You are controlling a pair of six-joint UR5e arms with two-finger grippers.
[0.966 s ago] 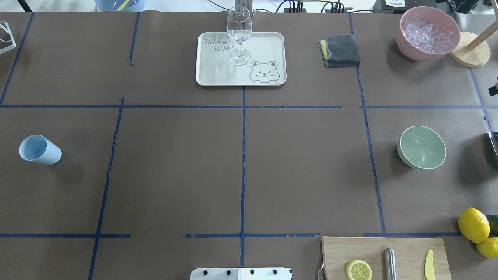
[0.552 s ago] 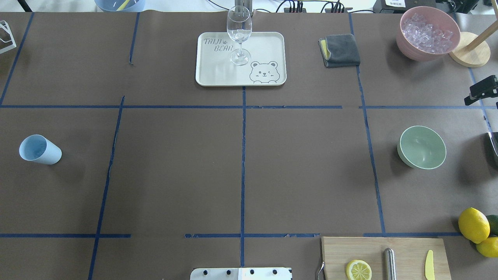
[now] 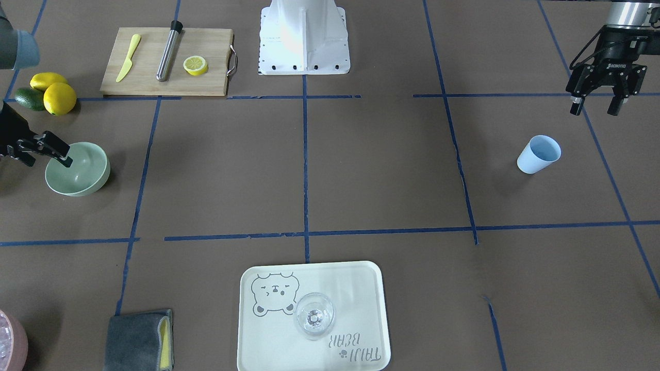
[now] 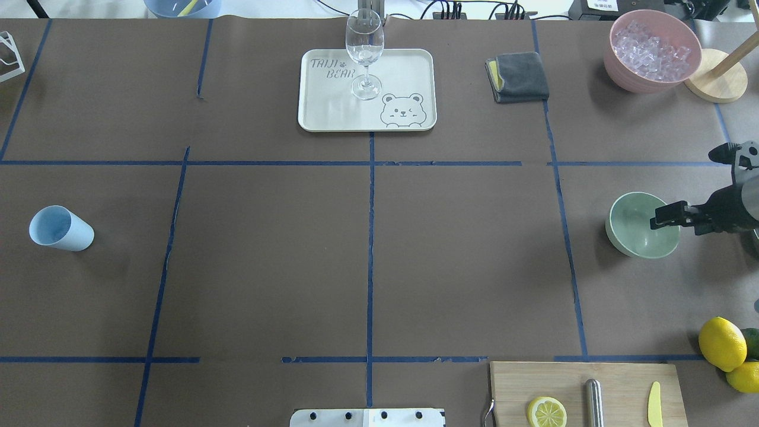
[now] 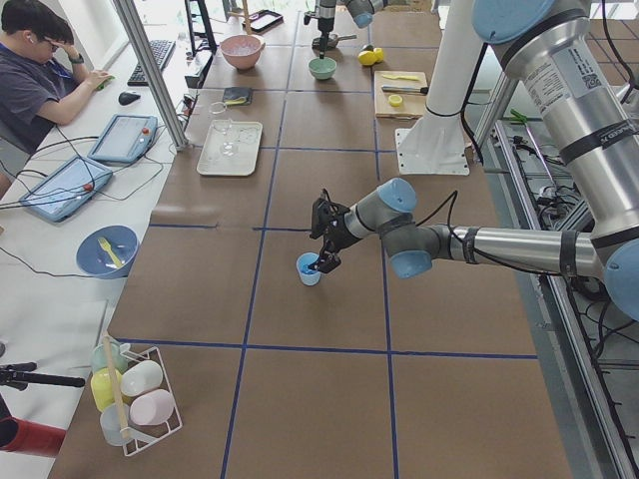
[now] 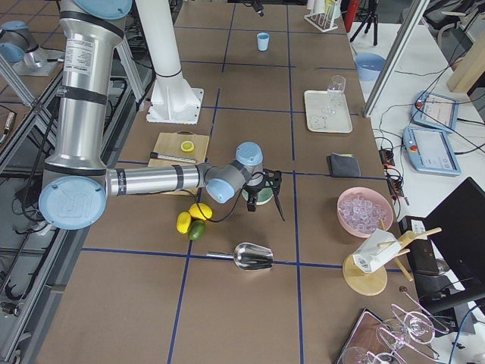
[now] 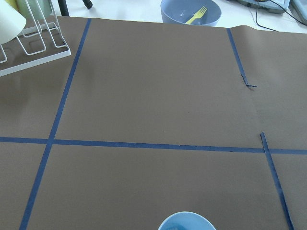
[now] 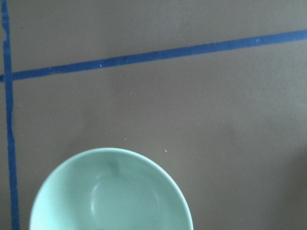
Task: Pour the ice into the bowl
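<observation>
Overhead exterior shows two bowls (image 4: 633, 230), one cup (image 4: 60, 228), one glass (image 4: 364, 48)

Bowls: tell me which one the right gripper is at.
The pale mint-green bowl, empty, right gripper at its rim. The pink bowl of clear cubes stands far from it.

The bowl (image 4: 630, 230) is smooth matt plastic.

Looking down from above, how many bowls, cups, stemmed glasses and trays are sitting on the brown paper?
Bowls: 2, the mint-green bowl and the pink bowl.
Cups: 1, the light blue cup.
Stemmed glasses: 1, the wine glass.
Trays: 1, the bear tray.
Total: 5.
</observation>
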